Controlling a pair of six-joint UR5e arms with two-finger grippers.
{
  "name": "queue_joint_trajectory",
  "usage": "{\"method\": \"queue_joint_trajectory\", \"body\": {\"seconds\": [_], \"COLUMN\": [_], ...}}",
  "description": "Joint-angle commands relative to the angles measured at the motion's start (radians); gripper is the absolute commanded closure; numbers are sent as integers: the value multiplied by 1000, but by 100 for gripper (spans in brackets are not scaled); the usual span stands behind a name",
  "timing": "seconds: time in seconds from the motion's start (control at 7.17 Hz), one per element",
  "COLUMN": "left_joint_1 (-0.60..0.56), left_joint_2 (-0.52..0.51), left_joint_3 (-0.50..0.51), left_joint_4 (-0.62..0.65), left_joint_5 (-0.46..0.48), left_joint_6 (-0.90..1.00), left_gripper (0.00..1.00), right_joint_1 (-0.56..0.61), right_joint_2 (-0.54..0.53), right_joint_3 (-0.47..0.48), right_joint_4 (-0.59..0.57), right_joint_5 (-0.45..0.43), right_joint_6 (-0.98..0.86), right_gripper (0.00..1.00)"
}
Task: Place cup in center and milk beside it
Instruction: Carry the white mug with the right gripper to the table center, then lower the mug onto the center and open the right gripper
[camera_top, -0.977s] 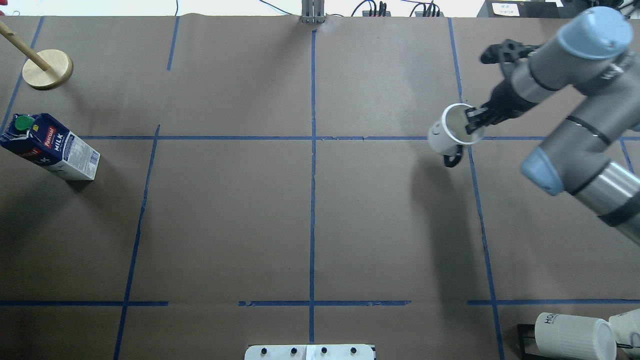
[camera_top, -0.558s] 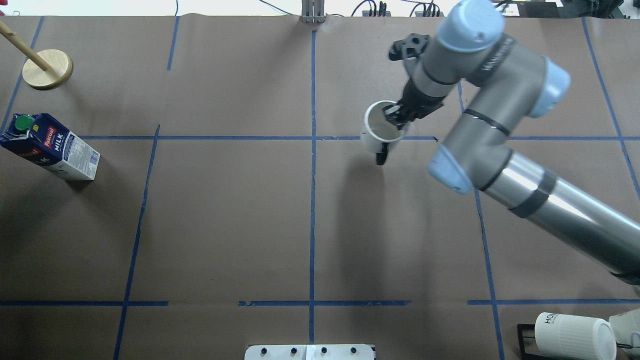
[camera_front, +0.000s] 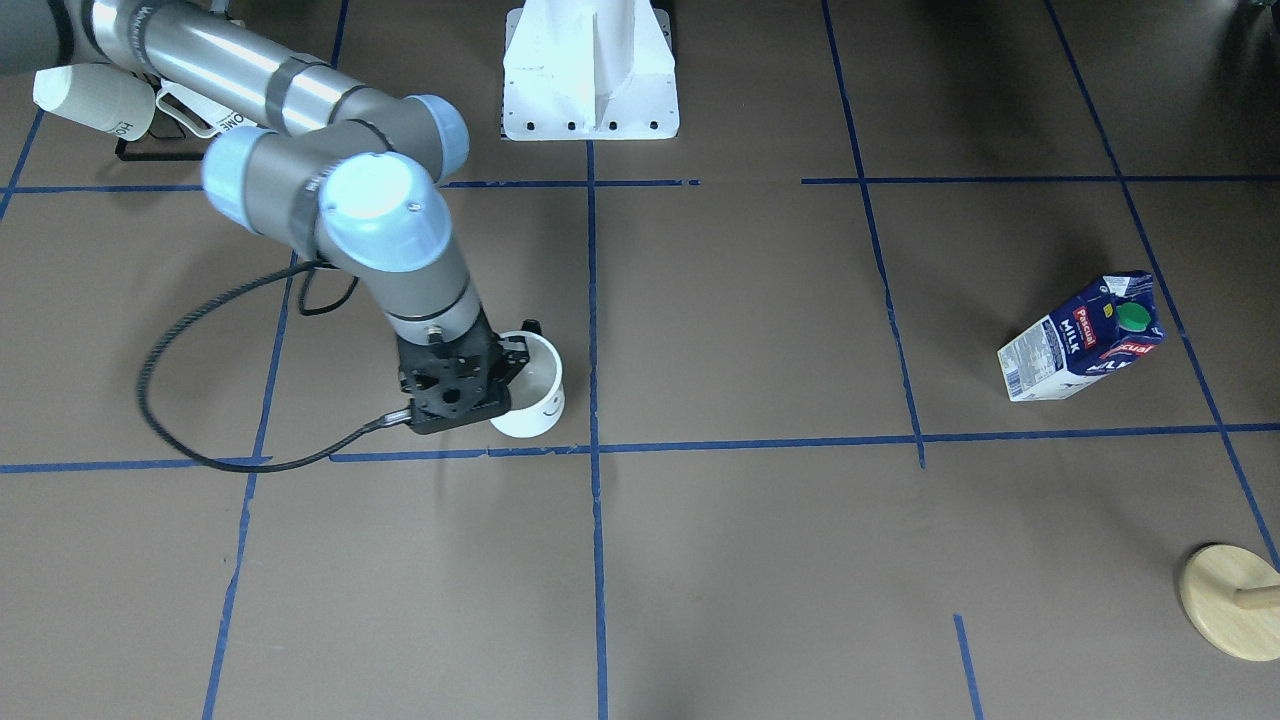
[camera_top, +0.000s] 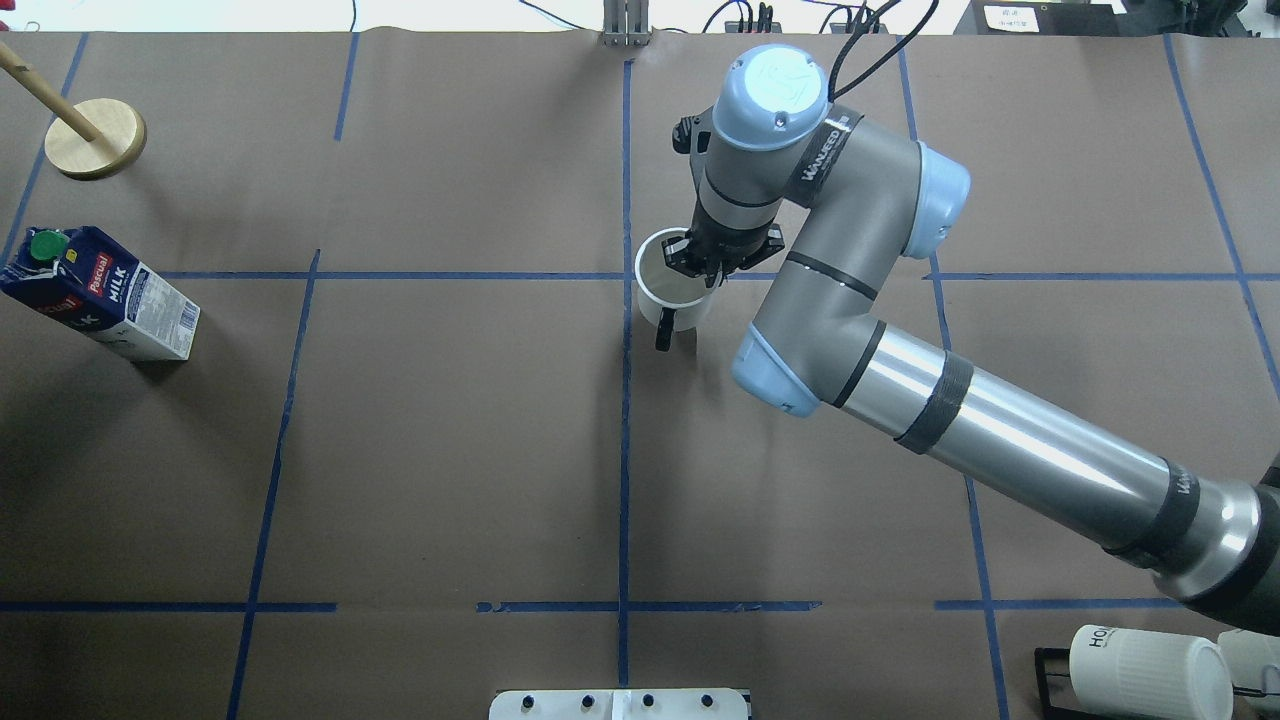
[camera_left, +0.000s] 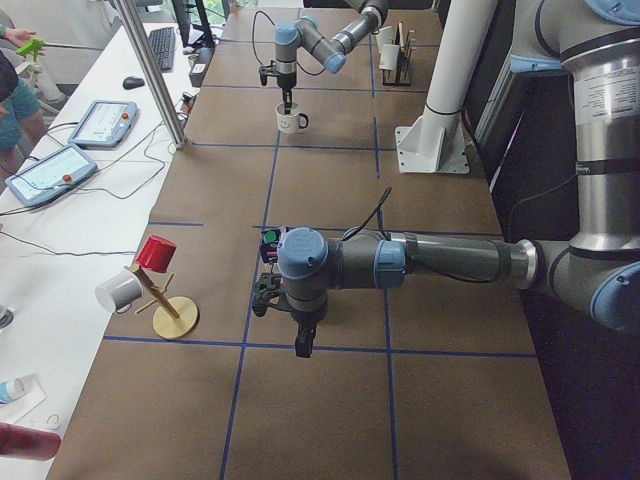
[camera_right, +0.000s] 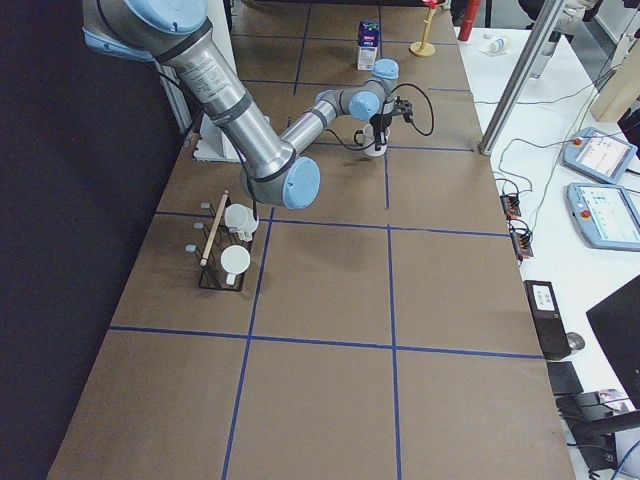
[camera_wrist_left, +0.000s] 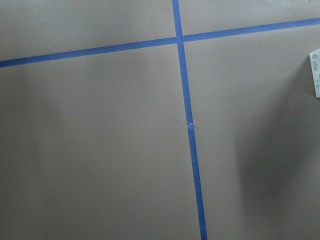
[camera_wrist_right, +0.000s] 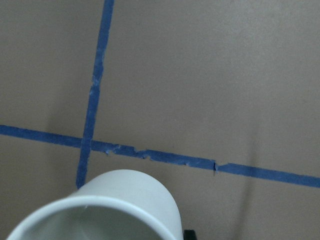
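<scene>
The white cup with a black handle and a smiley face hangs upright from my right gripper, which is shut on its rim, one finger inside and one outside. The cup is low, just right of the center tape crossing, and I cannot tell whether it touches the surface. The right wrist view shows the rim near the crossing. The dark blue milk carton stands far left, also visible from the front. My left gripper shows only in the exterior left view, near the carton; it is empty, but I cannot tell whether it is open.
A wooden stand with a round base is at the far left corner. A black rack with ribbed white mugs sits at the near right corner. The white robot base is at the near middle edge.
My right arm has carried the cup leftward from the right side of the table to just right of the center crossing. The milk carton has not moved.
</scene>
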Motion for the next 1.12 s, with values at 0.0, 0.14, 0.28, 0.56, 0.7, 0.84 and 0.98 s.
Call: {"method": "queue_joint_trajectory", "body": {"seconds": [0.0, 0.14, 0.28, 0.56, 0.7, 0.84, 0.98], "left_joint_1": [1, 1, 1, 1, 1, 1, 1], "left_joint_2": [0, 0, 1, 1, 0, 0, 0], "left_joint_3": [0, 1, 1, 0, 0, 1, 1], "left_joint_4": [1, 1, 1, 1, 1, -1, -1], "left_joint_5": [0, -1, 0, -1, 0, 1, 1], "left_joint_6": [0, 0, 0, 0, 0, 0, 0], "left_gripper": [0, 0, 0, 0, 0, 0, 0], "right_joint_1": [-31, -37, -37, -48, -45, -16, 31], "right_joint_2": [3, 3, 3, 3, 7, 16, 16], "right_joint_3": [-21, -24, -24, -24, -16, 14, 39], "right_joint_4": [4, 4, 4, 7, 7, -1, -12], "right_joint_5": [-27, -33, -33, -36, -35, -22, 14], "right_joint_6": [22, 21, 22, 72, 65, 64, 65], "right_gripper": [99, 97, 81, 1, 0, 0, 0]}}
